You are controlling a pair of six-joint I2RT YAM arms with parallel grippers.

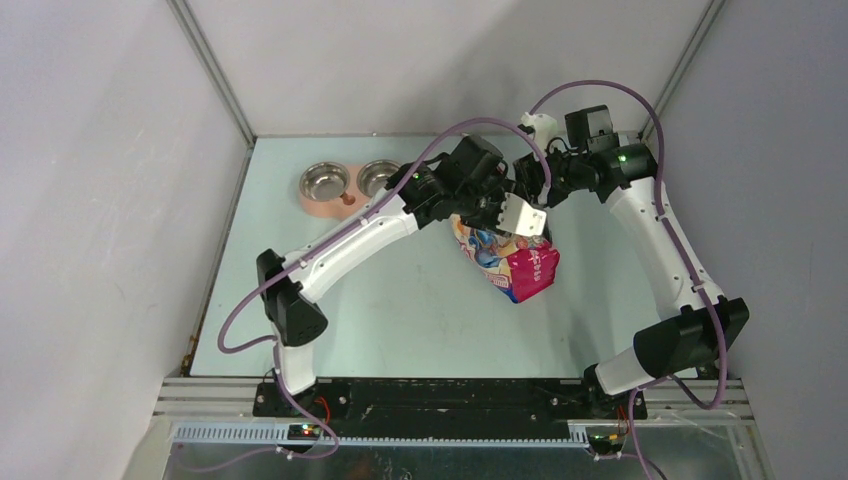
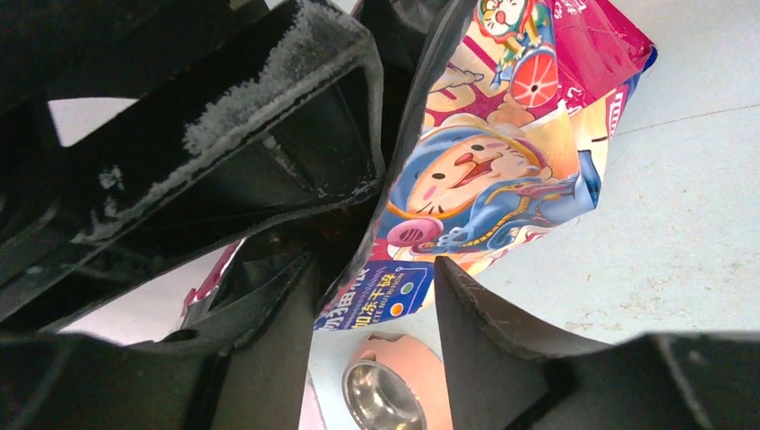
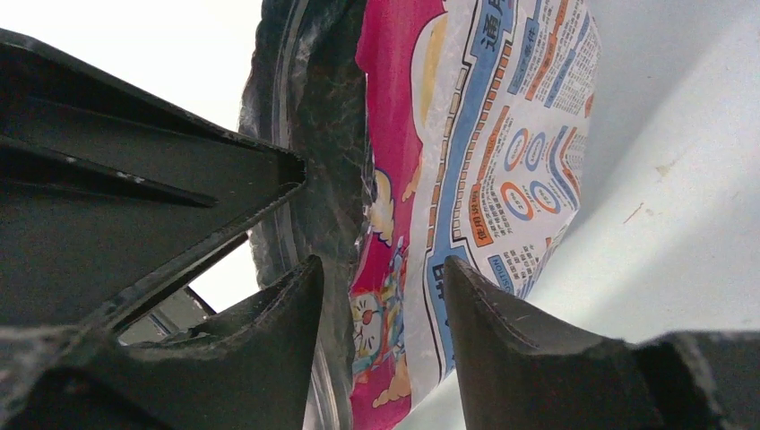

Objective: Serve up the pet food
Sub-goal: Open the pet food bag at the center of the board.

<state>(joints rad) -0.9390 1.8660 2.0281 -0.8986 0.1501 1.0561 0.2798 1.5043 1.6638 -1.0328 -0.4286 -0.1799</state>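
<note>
Both arms reach forward, left pincer [image 2: 376, 291] and right pincer [image 3: 381, 273] close together (each open around the bag's edge)

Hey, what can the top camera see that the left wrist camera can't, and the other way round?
Only the top view: the left arm and right arm whole, and both steel bowls of the pink feeder. Only the left wrist view: the left gripper open around the edge of the cat food bag, its cartoon cat close up. Both: the bag and part of the feeder.
</note>
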